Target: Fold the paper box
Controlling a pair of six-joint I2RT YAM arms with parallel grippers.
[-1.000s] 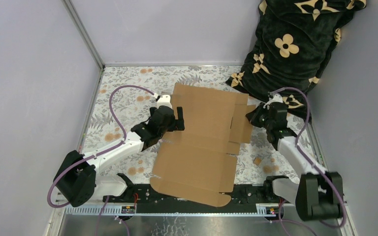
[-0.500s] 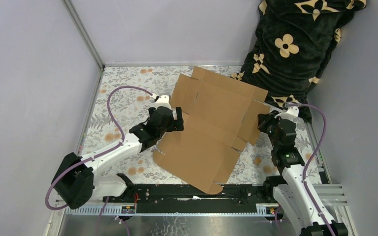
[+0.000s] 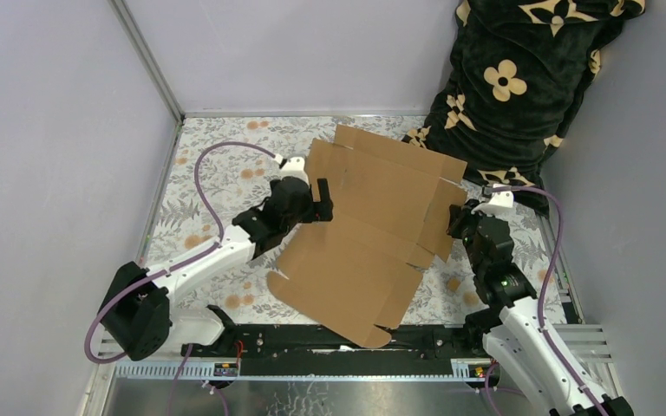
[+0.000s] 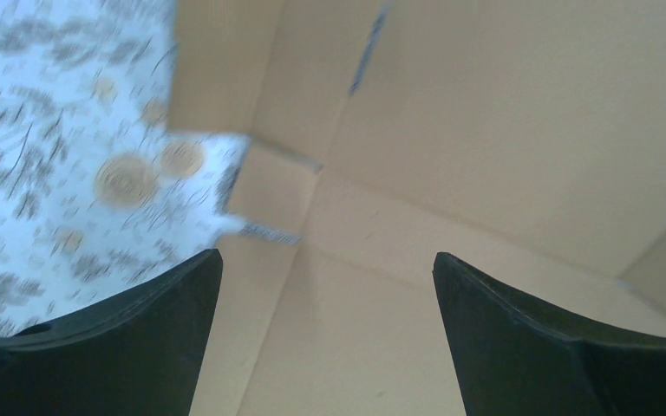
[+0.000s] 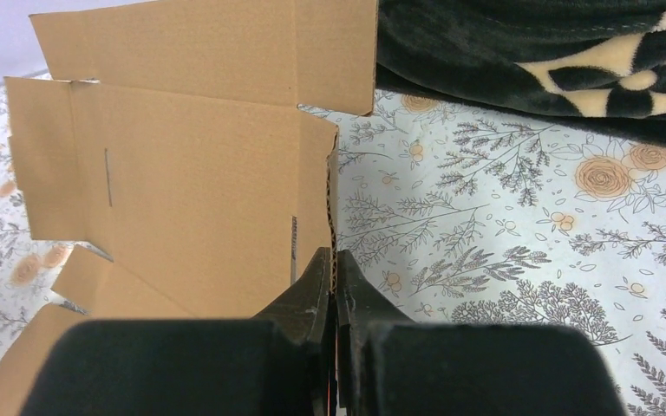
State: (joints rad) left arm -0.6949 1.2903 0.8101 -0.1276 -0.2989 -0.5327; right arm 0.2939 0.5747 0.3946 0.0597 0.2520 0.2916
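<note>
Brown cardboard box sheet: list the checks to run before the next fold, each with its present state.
1. Right end effector shut on the edge of the brown cardboard box sheet: ok.
2. Left end effector open over the sheet: ok.
3. Left fingers touching the cardboard: no.
4. Sheet flat on the floral tablecloth: not ok, right side lifted.
5. Far corner apart from the black flower-patterned blanket: cannot tell.

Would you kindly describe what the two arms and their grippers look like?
Both arms are white with black joints and bases. A purple cable loops along the left arm and the right arm alike. The left gripper and right gripper have black tapered fingers.
</note>
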